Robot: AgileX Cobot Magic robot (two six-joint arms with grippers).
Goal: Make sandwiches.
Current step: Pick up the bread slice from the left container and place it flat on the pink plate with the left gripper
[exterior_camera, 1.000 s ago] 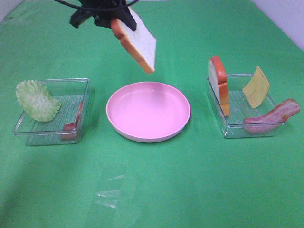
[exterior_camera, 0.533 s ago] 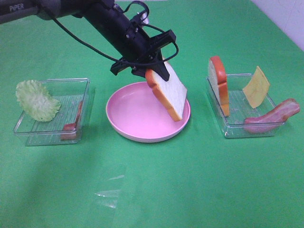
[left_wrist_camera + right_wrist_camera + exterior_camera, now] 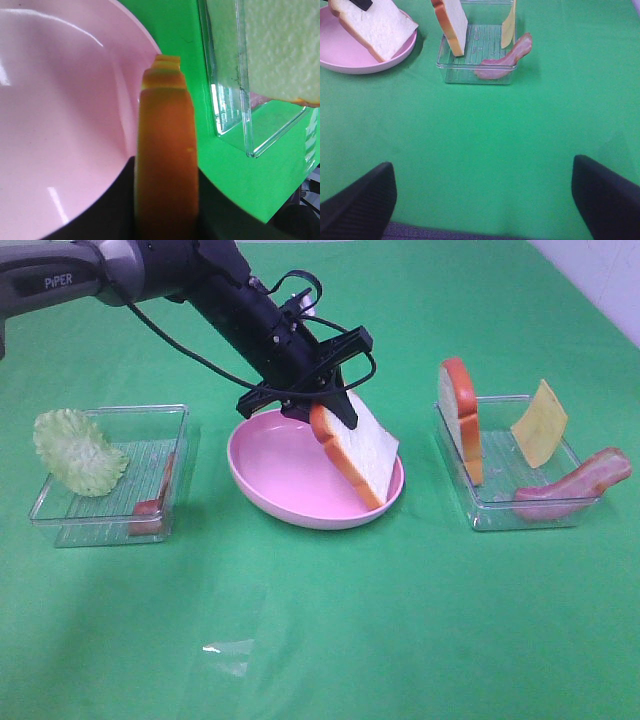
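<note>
My left gripper [image 3: 330, 412] is shut on the top crust of a white bread slice [image 3: 364, 454] with an orange-brown crust. The slice hangs tilted over the right side of the pink plate [image 3: 268, 478], and its lower corner touches the plate near the rim. In the left wrist view the crust [image 3: 165, 150] runs between the dark fingers [image 3: 112, 205]. Pale green lettuce [image 3: 76, 450] and a bacon strip [image 3: 154, 502] sit in the left tray [image 3: 120, 415]. A second bread slice [image 3: 460, 420], yellow cheese [image 3: 540, 422] and bacon [image 3: 575, 483] stand in the right tray [image 3: 495, 515]. My right gripper [image 3: 485, 200] is open over bare cloth.
A green cloth covers the table. A small scrap of clear plastic [image 3: 226, 656] lies on it in front of the plate. The right wrist view shows the plate [image 3: 350, 59] and the right tray [image 3: 475, 70] well ahead of the open fingers.
The left arm has come down from the back with the bread slice, bringing it from high above the plate to its right rim. The plate has shifted slightly to the right.
</note>
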